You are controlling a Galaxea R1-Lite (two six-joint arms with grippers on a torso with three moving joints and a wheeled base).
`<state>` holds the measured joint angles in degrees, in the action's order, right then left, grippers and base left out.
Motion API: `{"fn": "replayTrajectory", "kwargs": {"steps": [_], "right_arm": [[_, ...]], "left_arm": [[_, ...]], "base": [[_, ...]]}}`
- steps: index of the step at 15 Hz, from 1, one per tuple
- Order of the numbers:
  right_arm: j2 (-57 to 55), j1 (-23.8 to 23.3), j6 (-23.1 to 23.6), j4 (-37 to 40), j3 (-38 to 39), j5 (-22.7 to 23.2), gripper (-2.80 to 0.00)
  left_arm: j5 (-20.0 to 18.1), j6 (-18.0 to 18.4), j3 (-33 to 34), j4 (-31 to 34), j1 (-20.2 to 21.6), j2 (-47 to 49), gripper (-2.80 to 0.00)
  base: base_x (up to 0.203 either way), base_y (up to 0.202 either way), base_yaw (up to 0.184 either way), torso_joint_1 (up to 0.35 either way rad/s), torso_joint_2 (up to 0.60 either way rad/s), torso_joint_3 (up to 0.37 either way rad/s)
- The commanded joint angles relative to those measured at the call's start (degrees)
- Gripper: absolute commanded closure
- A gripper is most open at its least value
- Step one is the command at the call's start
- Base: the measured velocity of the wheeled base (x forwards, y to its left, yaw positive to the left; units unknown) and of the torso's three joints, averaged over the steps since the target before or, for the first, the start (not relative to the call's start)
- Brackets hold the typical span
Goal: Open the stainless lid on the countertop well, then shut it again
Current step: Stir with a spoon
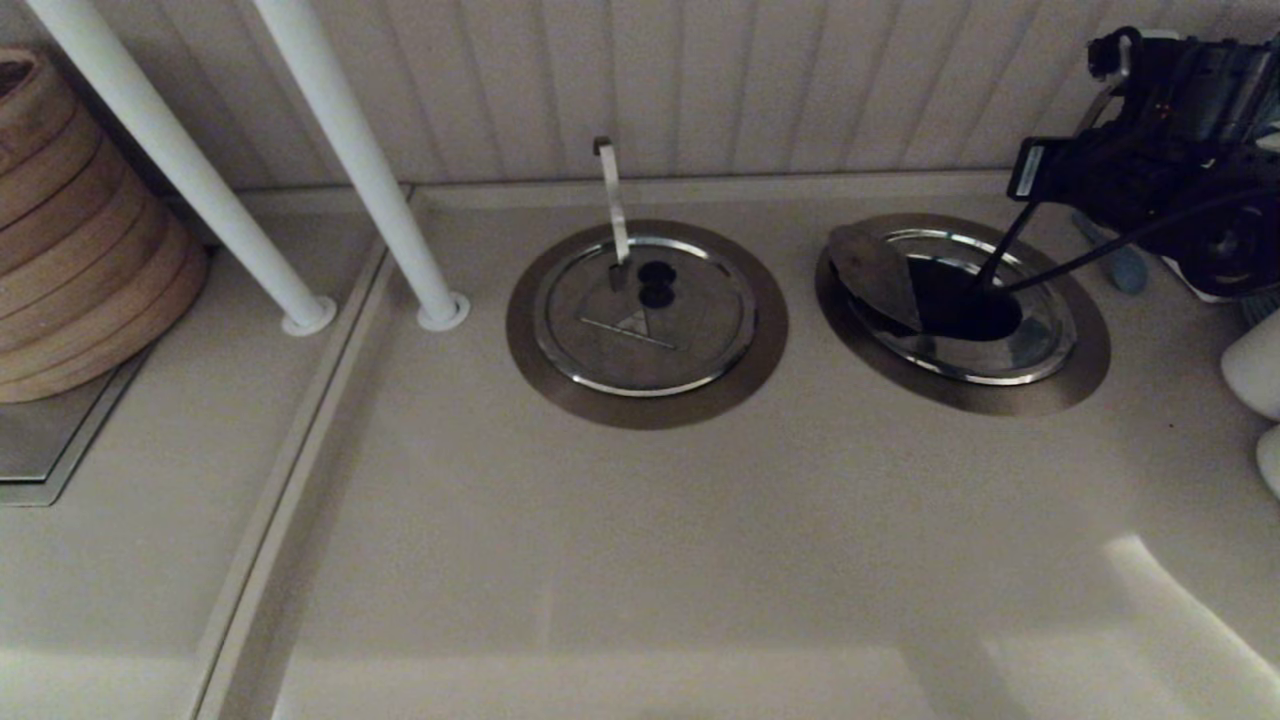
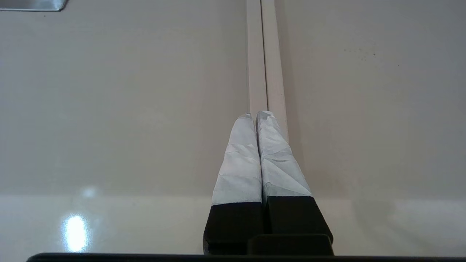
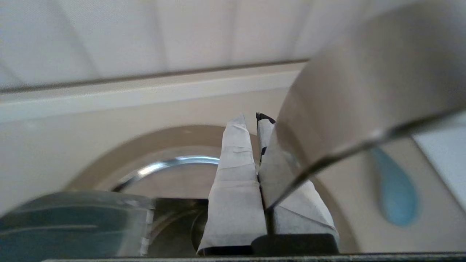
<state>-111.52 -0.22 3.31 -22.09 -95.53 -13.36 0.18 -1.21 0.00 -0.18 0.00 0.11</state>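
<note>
The countertop well (image 1: 1085,375) lies open, with a dark cavity (image 1: 965,305) inside its shiny ring and the slanted flat lid leaning out of it. My right gripper (image 1: 1030,195) hovers above the well's far right side. In the right wrist view that gripper (image 3: 251,118) is shut, and the stainless lid (image 3: 364,80) stands on edge against its right finger, its rim running in between the fingers. From the head view the lid is a broad, tilted plate. The left gripper (image 2: 255,113) is shut over a counter seam, away from the well.
A second lid (image 1: 640,315) with an upright handle (image 1: 612,200) covers the well to the left. Two white poles (image 1: 360,170) and stacked bamboo steamers (image 1: 70,240) stand at the far left. A blue object (image 1: 1130,265) and white items (image 1: 1255,365) lie at the right, and the wall is close behind.
</note>
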Motion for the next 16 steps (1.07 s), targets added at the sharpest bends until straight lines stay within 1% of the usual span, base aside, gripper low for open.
{"fn": "replayTrajectory", "kwargs": {"steps": [1, 2, 3, 5, 8, 9, 10, 11, 14, 16], "right_arm": [[-0.97, 1.0, -1.7, -0.26, -0.01, 0.27, 0.0], [-0.65, 1.6, -3.18, -0.09, 0.06, 0.6, 0.0], [-0.48, 1.95, -3.69, -0.12, 0.64, 1.49, 0.0], [0.09, 2.43, -4.8, -0.02, 2.15, 4.75, 0.0], [1.97, 2.45, -4.92, 3.43, 2.38, 5.61, 0.0], [2.89, 2.19, -4.9, 5.11, 2.67, 6.79, 0.0], [3.66, 1.61, -4.71, 7.28, 2.83, 7.7, 0.0], [3.75, 0.53, -4.01, 7.8, 2.8, 7.89, 0.0], [2.44, -1.26, -0.05, 7.64, 2.83, 7.46, 0.0], [0.71, -1.36, 0.3, 7.5, 2.18, 6.67, 0.0]], "left_arm": [[0.0, -0.02, 0.0, 0.01, 0.0, -0.02, 0.0], [0.0, -0.02, 0.0, 0.01, 0.0, -0.02, 0.0], [0.0, -0.02, 0.0, 0.01, 0.0, -0.02, 0.0], [0.0, -0.02, 0.0, 0.01, 0.0, -0.02, 0.0], [0.0, -0.02, 0.0, 0.01, 0.0, -0.02, 0.0], [0.0, -0.02, 0.0, 0.01, 0.0, -0.02, 0.0], [0.0, -0.02, 0.0, 0.01, 0.0, -0.02, 0.0], [0.0, -0.02, 0.0, 0.01, 0.0, -0.02, 0.0], [0.0, -0.02, 0.0, 0.01, 0.0, -0.02, 0.0], [0.0, -0.02, 0.0, 0.01, 0.0, -0.02, 0.0]], "base": [[0.0, 0.0, 0.0, 0.0, 0.0, 0.0], [0.0, 0.0, 0.0, 0.0, 0.0, 0.0], [0.0, 0.0, 0.0, 0.0, 0.0, 0.0], [0.0, 0.0, 0.0, 0.0, 0.0, 0.0], [0.0, 0.0, 0.0, 0.0, 0.0, 0.0], [0.0, 0.0, 0.0, 0.0, 0.0, 0.0], [0.0, 0.0, 0.0, 0.0, 0.0, 0.0], [0.0, 0.0, 0.0, 0.0, 0.0, 0.0], [0.0, 0.0, 0.0, 0.0, 0.0, 0.0], [0.0, 0.0, 0.0, 0.0, 0.0, 0.0]]}}
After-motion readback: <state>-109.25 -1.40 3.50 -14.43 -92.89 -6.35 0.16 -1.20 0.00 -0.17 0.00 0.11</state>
